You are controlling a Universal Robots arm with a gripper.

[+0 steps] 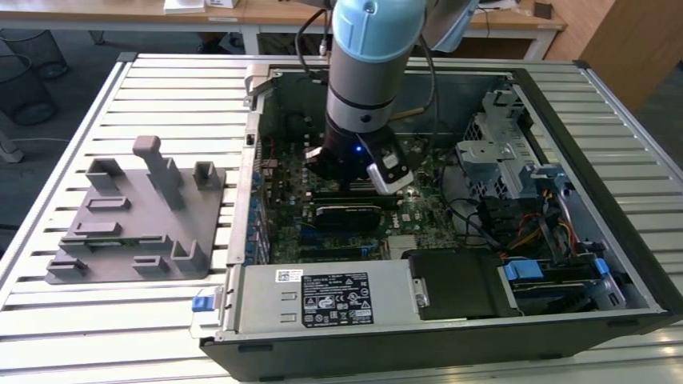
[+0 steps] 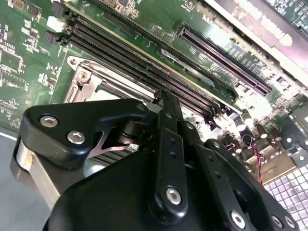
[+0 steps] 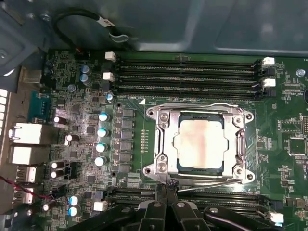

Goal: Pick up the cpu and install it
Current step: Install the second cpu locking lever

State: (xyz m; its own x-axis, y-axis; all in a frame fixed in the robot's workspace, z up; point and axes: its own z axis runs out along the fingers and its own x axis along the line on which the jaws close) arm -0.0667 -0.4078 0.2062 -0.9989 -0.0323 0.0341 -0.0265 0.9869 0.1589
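The cpu (image 3: 200, 143), a thin square chip with a pale metal top, lies flat inside the square socket frame (image 3: 162, 139) on the green motherboard, seen in the first wrist view. My gripper (image 3: 167, 188) is shut, its black fingers pressed together with nothing visible between them. The tips sit at the edge of the socket frame, by the thin wire lever (image 3: 211, 184), clear of the chip. In the second wrist view the gripper (image 2: 165, 103) stands over a corner of the socket frame (image 2: 91, 84). In the exterior view the arm (image 1: 363, 80) reaches down into the open computer case (image 1: 555, 88).
Memory slots (image 3: 187, 72) run along the far side of the socket, and more lie beside the fingers. A grey plastic fixture (image 1: 139, 216) with upright posts sits on the slatted table at the exterior view's left. A power supply (image 1: 320, 300) and drive cages (image 1: 501, 160) crowd the case.
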